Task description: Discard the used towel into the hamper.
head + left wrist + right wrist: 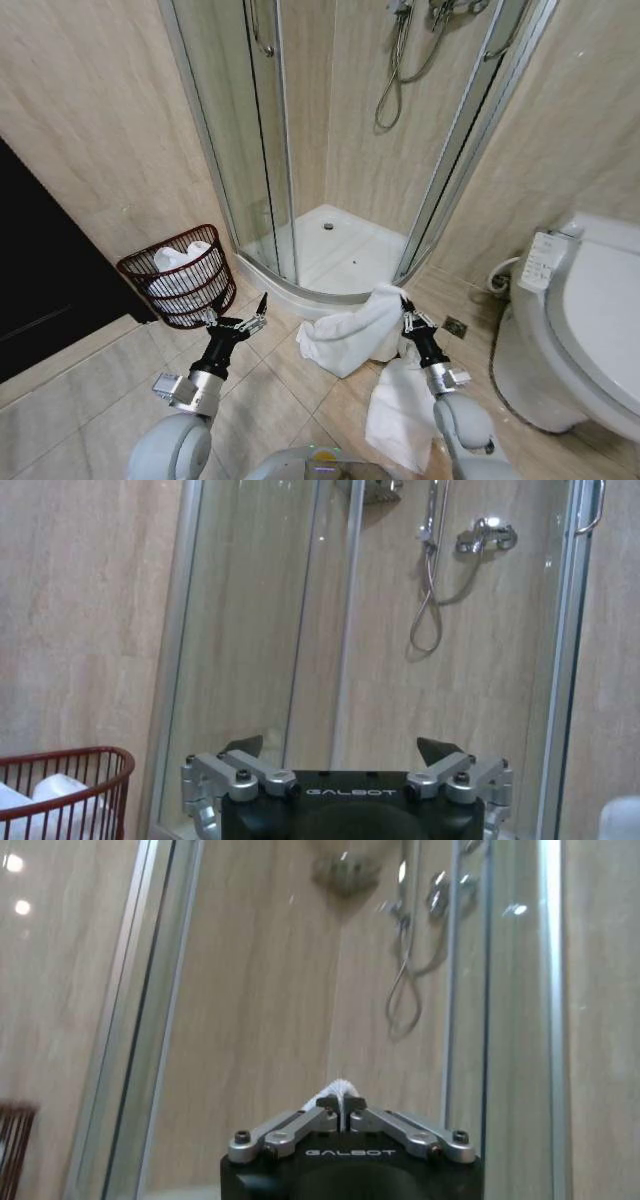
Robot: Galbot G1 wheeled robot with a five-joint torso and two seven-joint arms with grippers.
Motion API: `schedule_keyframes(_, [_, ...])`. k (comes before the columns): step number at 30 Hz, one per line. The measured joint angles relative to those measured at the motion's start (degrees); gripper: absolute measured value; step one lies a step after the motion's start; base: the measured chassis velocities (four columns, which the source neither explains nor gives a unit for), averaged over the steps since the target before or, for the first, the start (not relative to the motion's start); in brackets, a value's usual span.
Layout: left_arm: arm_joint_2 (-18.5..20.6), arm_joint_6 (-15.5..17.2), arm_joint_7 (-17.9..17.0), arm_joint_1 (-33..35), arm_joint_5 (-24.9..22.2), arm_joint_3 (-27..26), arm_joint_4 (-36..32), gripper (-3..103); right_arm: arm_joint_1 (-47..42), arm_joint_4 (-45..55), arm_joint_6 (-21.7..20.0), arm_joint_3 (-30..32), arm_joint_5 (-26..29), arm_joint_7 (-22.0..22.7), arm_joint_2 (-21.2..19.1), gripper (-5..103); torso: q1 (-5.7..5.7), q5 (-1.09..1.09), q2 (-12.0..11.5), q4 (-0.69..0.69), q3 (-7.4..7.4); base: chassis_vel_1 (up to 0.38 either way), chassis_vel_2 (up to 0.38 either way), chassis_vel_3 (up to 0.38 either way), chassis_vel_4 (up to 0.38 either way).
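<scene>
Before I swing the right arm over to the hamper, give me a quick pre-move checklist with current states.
1. Right pincer shut on the towel: ok, white cloth pinched at the tips.
2. Towel lifted off the floor: cannot tell; it hangs low by the shower base.
3. Left pincer open, holding nothing: ok.
4. Path clear: not ok, the left pincer sits between towel and hamper.
5. Room in the hamper: ok, white laundry lies below the rim.

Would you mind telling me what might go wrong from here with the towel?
The right claw pinches only an edge of the towel, so it might slip free. The hanging cloth could drag across the floor. The hamper already holds white laundry, so the towel may catch on the rim.
</scene>
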Motion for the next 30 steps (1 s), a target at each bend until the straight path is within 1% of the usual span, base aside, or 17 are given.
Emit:
schedule_keyframes(6, [0.00,0.00,0.00,0.00,0.00,0.00,0.00,100,-1.50,7.46,-0.14,2.46,1.75,1.04,-0.41,2,0.00,-0.02,0.00,0.00,0.00,0.000,0.000,0.000,0.000])
schedule_keyframes(7, [0.00,0.00,0.00,0.00,0.00,0.00,0.00,100,-1.50,7.46,-0.14,2.46,1.75,1.04,-0.41,2,0.00,-0.02,0.00,0.00,0.00,0.000,0.000,0.000,0.000])
schedule_keyframes(9, [0.00,0.00,0.00,0.00,0.00,0.00,0.00,100,-1.23,9.72,0.08,3.50,2.63,2.18,-0.73,2,0.00,0.00,0.00,0.00,0.00,0.000,0.000,0.000,0.000])
schedule_keyframes(11, [0.00,0.00,0.00,0.00,0.00,0.00,0.00,100,-0.84,12.54,0.25,4.63,4.24,3.23,-1.51,2,0.00,-0.02,0.00,0.00,0.00,0.000,0.000,0.000,0.000])
schedule_keyframes(16, [0.00,0.00,0.00,0.00,0.00,0.00,0.00,100,-0.53,16.72,0.19,6.14,5.37,4.06,-2.80,2,0.00,-0.01,0.00,0.00,0.00,0.000,0.000,0.000,0.000])
schedule_keyframes(19, [0.00,0.00,0.00,0.00,0.00,0.00,0.00,100,-0.37,21.01,-0.88,7.67,6.34,4.83,-3.94,2,0.00,-0.01,0.00,0.00,0.00,0.000,0.000,0.000,0.000])
schedule_keyframes(25, [0.00,0.00,0.00,0.00,0.00,0.00,0.00,100,0.02,24.61,-2.00,10.52,6.87,5.28,-5.54,2,0.00,-0.01,0.00,0.00,0.00,0.000,0.000,0.000,0.000])
schedule_keyframes(30, [0.00,0.00,0.00,0.00,0.00,0.00,0.00,100,0.43,27.19,-2.71,13.45,8.77,5.90,-7.71,2,0.00,-0.01,0.00,0.00,0.00,0.000,0.000,0.000,0.000])
